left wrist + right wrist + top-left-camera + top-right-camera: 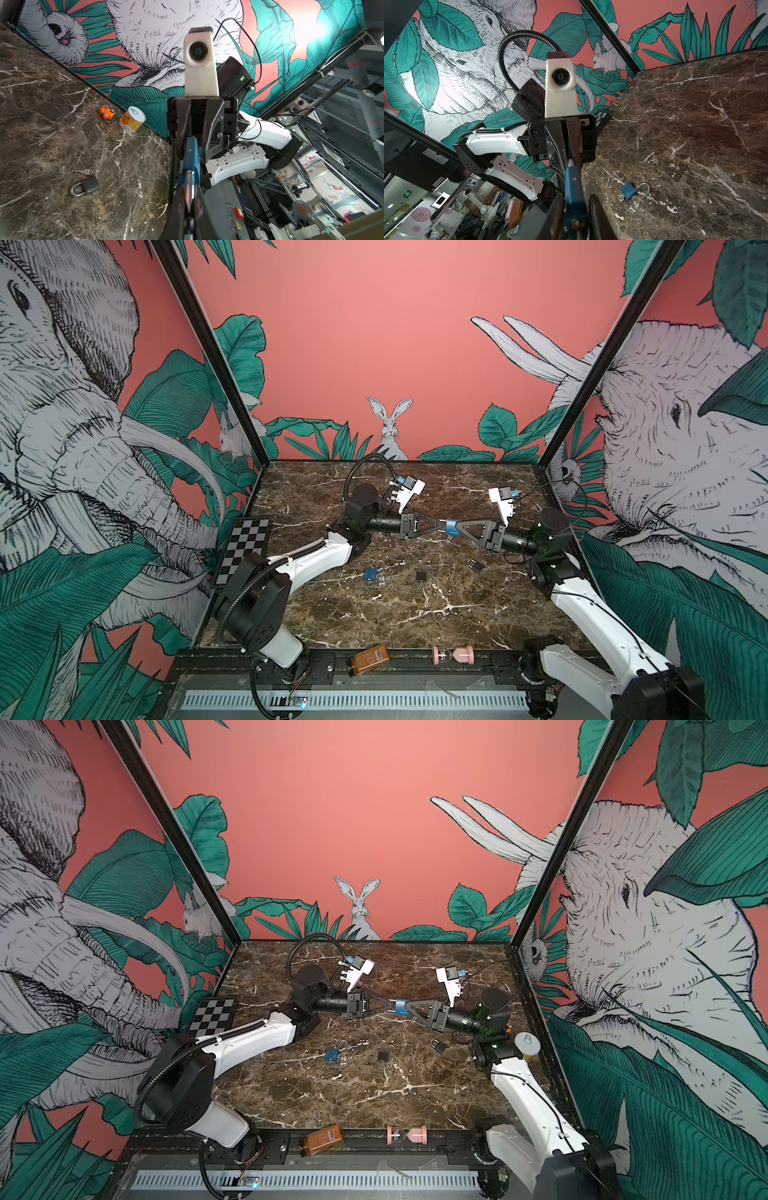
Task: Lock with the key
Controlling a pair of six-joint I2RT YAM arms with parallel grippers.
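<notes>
A blue padlock (451, 527) (401, 1006) hangs in mid-air over the middle of the marble table, between both grippers. My left gripper (441, 525) (189, 199) is shut on its silver shackle (189, 187). My right gripper (458, 527) (575, 197) comes from the opposite side. Its fingers sit part open at the two sides of the blue body (574, 191) (191, 153). A brass keyway (575, 224) at the body's end holds what looks like a key stem; the rest of the key is hidden.
On the table lie a second blue padlock (370, 574) (630, 191) with open shackle, a small black padlock (422, 576), and a dark padlock (477, 566) (88, 185) with a key (83, 171). A can (133, 119) and orange toy (107, 112) stand by the right wall.
</notes>
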